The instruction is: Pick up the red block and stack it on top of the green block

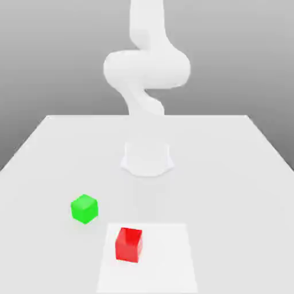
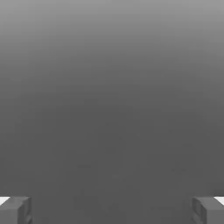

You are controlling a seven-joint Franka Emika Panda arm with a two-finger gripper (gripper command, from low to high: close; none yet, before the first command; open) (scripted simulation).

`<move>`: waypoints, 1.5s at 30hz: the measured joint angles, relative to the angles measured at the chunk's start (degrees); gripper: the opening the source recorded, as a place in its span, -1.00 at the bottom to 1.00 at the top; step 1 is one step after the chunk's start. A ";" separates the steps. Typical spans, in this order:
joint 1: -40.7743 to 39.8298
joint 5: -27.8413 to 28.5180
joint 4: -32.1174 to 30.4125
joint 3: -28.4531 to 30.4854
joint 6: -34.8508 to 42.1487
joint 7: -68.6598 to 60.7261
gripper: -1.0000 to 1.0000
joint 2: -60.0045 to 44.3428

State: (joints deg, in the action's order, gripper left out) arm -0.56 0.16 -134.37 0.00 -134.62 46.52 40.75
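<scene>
Red block [image 1: 128, 244]: sits flat on the surface [image 1: 229, 172], near the front edge, on a paler square patch [image 1: 166, 258]; nothing touches it.
Green block [image 1: 84, 208]: on the surface toward the exterior view's left of the red block and a little farther back; the two are near but apart (not stacked).
Arm [image 1: 146, 69]: white, rises from its base [image 1: 147, 158] at mid-surface, behind both blocks.
Gripper [image 2: 112, 210]: fingers [image 2: 15, 210] wide apart in the hand view, nothing between them, plain grey beyond.
</scene>
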 joint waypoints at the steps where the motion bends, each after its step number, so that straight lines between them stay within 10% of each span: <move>1: -0.26 0.07 -1.16 0.00 -1.29 0.30 0.00 -2.33; 26: -4.07 -1.07 -20.12 0.81 -33.63 3.98 0.00 -54.49; 27: -4.18 -1.12 -19.93 0.69 -34.82 3.94 -1.00 -55.88; 45: -12.53 5.34 -27.99 5.31 -21.62 3.97 -1.00 -34.48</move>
State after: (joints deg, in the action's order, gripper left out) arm -13.09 5.51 -162.35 5.31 -156.24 50.49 6.27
